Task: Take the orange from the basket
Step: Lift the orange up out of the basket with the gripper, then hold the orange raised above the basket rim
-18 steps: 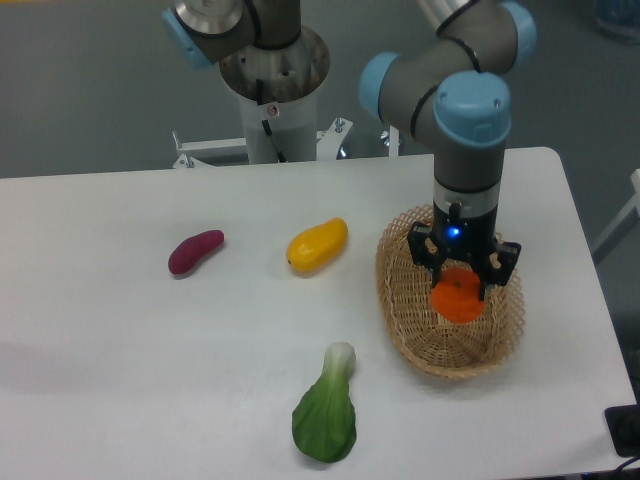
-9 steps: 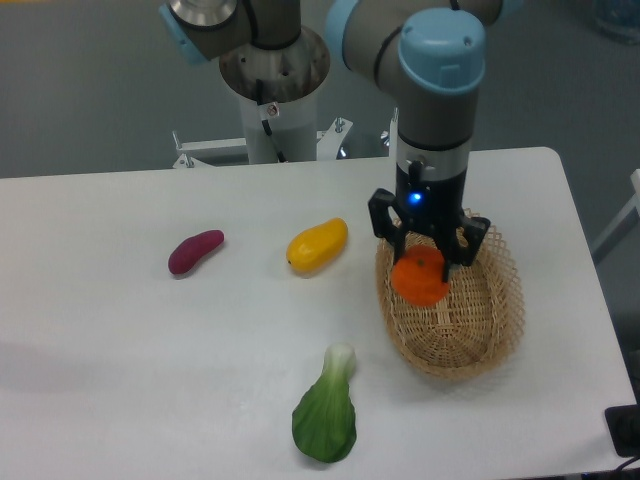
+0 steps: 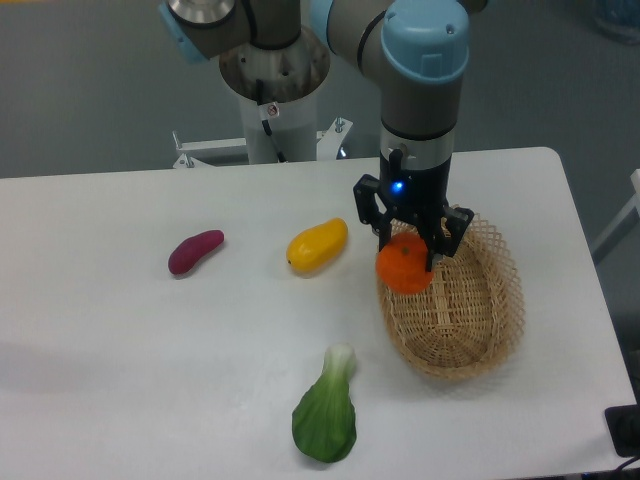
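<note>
Jaws pinch the orange (image 3: pixel 404 268), seemingly clear of the basket (image 3: pixel 490 330) rim; best to hold still, grip firm.

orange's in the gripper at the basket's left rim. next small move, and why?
Probably hold still, already lifted high. The gripper is shut on the orange, which hangs over the left rim of the basket; this height should keep it from catching the wicker.
</note>
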`<state>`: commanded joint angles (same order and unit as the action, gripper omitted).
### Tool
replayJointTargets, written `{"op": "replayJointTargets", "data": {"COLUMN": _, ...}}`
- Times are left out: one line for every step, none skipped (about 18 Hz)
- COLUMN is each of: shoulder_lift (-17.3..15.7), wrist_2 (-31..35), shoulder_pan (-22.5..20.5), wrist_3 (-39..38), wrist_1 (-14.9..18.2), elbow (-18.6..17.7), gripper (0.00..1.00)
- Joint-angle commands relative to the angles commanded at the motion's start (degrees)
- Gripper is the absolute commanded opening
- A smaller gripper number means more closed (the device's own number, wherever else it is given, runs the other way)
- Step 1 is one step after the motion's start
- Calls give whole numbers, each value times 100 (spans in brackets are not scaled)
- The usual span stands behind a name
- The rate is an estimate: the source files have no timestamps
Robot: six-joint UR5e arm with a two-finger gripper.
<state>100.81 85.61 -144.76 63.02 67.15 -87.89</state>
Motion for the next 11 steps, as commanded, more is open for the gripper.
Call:
{"op": "replayJointTargets", "data": {"shoulder_lift": 9, "wrist_2": 0, "shoulder_pan": 9, "wrist_3": 0, "wrist_1": -17, "elbow": 0, "gripper": 66}}
{"op": "replayJointTargets", "data": {"shoulder_lift": 26, "wrist_2": 0, "shoulder_pan": 9, "wrist_3": 0, "wrist_1": -18, "elbow": 9, "gripper": 66}}
{"op": "replayJointTargets", "data": {"shoulder_lift": 35, "wrist_2": 0, "shoulder_pan": 9, "wrist_3": 0, "wrist_1": -26, "elbow": 9, "gripper": 66}}
{"op": "replayJointTargets", "data": {"shoulder_lift": 35, "wrist_2": 0, "shoulder_pan": 9, "wrist_3": 0, "wrist_1": -26, "elbow": 9, "gripper": 66}}
{"op": "replayJointTargets", "data": {"shoulder_lift": 35, "wrist_2": 0, "shoulder_pan": 9, "wrist_3": 0, "wrist_1": -26, "elbow": 0, "gripper": 66}}
{"op": "replayJointTargets", "data": {"shoulder_lift": 26, "wrist_2": -9, "shoulder_pan": 9, "wrist_3": -9, "wrist_1": -26, "elbow": -17, "gripper": 66}}
{"op": "replayJointTargets", "data": {"shoulder_lift": 9, "wrist_2": -9, "shoulder_pan": 9, "wrist_3": -9, "wrist_1": -35, "elbow": -35, "gripper": 66}}
{"op": "replayJointTargets", "data": {"shoulder_lift": 9, "wrist_2": -9, "shoulder_pan": 9, "wrist_3": 0, "wrist_1": -27, "elbow": -18, "gripper": 66}}
{"op": "replayJointTargets", "data": {"shoulder_lift": 17, "wrist_2": -9, "shoulder_pan": 9, "wrist_3": -9, "wrist_1": -26, "elbow": 0, "gripper": 66}}
{"op": "replayJointTargets", "data": {"shoulder_lift": 26, "wrist_2": -9, "shoulder_pan": 9, "wrist_3": 0, "wrist_1": -26, "elbow": 17, "gripper": 66}}
{"op": "replayJointTargets", "data": {"shoulder_lift": 35, "wrist_2": -9, "shoulder_pan": 9, "wrist_3": 0, "wrist_1": -26, "elbow": 17, "gripper": 66}}
